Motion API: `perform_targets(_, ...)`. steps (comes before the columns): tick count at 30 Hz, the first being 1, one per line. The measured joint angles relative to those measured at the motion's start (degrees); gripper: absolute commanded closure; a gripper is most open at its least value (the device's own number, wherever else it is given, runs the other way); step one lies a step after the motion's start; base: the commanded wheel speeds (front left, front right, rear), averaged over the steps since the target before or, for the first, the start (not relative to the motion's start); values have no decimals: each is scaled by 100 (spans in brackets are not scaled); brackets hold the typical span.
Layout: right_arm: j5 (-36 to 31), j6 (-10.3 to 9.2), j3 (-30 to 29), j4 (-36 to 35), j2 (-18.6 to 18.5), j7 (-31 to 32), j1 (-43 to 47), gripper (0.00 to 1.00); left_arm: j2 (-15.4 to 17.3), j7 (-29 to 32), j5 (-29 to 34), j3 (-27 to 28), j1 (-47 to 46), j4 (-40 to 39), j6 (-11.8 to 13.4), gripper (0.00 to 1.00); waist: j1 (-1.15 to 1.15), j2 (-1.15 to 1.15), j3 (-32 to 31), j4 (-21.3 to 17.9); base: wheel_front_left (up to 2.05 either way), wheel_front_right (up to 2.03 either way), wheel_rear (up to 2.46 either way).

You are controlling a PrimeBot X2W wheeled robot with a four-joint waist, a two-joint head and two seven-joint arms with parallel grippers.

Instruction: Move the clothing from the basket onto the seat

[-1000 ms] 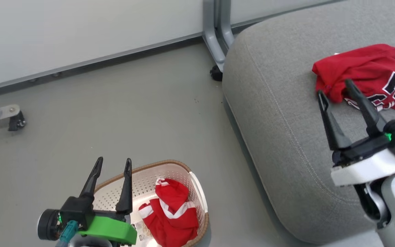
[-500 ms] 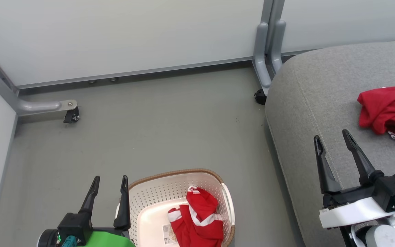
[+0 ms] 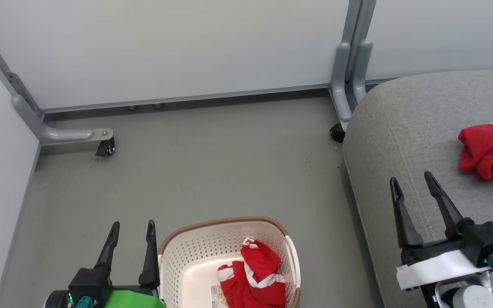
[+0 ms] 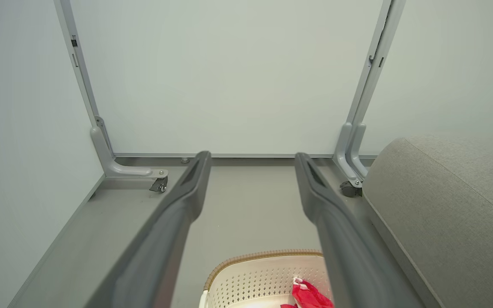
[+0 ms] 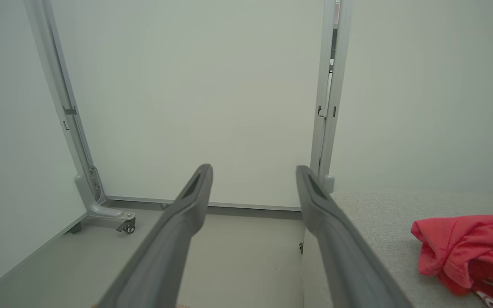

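Seemingly a lab test bay dressed as a home corner. Ahead of both sets of jaws stand plain pale partition panels (image 3: 186,47) in grey metal frames (image 3: 349,64) on small black castor wheels (image 3: 106,148), over bare grey floor (image 3: 212,162). Right of the jaws of the left gripper (image 3: 133,223) sits a cream perforated plastic laundry basket (image 3: 186,244); below those of the right gripper (image 3: 411,176), a large grey fabric cushion (image 3: 400,128).

Grey floor (image 3: 212,158), white partition panels (image 3: 178,47), castered feet (image 3: 72,135).
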Motion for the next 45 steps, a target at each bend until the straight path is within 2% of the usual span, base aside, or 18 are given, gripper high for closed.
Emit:
perform_targets(20,205,0,-73,105,1,0,-40,0,1,0,-99,-26,19,-12,0,0,0,0,102,34,0,0,0)
perform_targets(25,152,0,-55,33,-74,0,-182,0,0,0,-171,-125,-141,96,-125,0,0,0,337,-37,0,0,0)
perform_targets(31,37,0,-121,-247,-246,0,-636,0,0,0,-99,-349,-904,283,-244,0,0,0,913,-126,0,0,0)
perform_targets(38,-5,0,-231,-665,-360,0,-1242,0,-7,0,148,-829,-2078,1200,-412,0,0,0,1882,-258,0,0,0)
perform_targets(45,-83,0,-171,-1059,-390,1,-1755,0,-15,0,-10,-1428,-3286,2944,-517,0,1,0,2915,-423,0,0,0)
